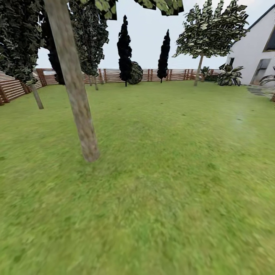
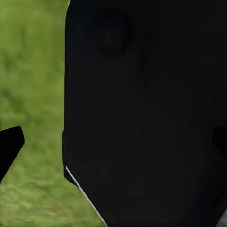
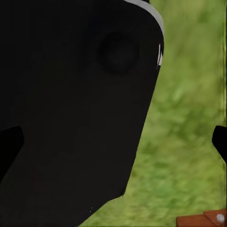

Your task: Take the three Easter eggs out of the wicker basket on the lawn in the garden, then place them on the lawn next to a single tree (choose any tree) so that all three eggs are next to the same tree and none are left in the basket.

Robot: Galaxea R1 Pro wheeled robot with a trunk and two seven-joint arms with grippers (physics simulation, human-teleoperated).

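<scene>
The head view looks over the lawn [image 1: 160, 183], a wide green ground that takes the lower two thirds of the picture. A tree [image 1: 74, 88] with a thick pale grey-beige trunk stands near, at about 10 o'clock from the picture's middle; its trunk leans a little and meets the grass at its foot. A second tree of the same kind [image 1: 210, 30], with pale-blotched leaf clusters, stands far off at 1 o'clock, close to the fence [image 1: 114, 75]. The fence of brown horizontal slats runs along the far edge of the garden and turns down the side at 9 o'clock. Two narrow black trees [image 1: 124, 47] stand before it near 12 o'clock, with a round dark bush [image 1: 135, 72] just beside the one nearer 11 o'clock. A white house [image 1: 256, 49] is at 2 o'clock.

In the left wrist view a big black body [image 2: 146, 118] covers most of the picture, with grass [image 2: 33, 94] beside it. Dark fingertips of the left end effector show at both side edges, the right one faint against the black body, so its fingers seem to be apart.

In the right wrist view a similar black body [image 3: 71, 109] is before the grass [image 3: 184, 137]. Dark fingertips [image 3: 9, 146] stand at both side edges, so the right end effector [image 3: 113, 146] seems to be apart, with nothing seen between them. A small reddish-brown wooden piece [image 3: 203, 220] lies at one corner.
</scene>
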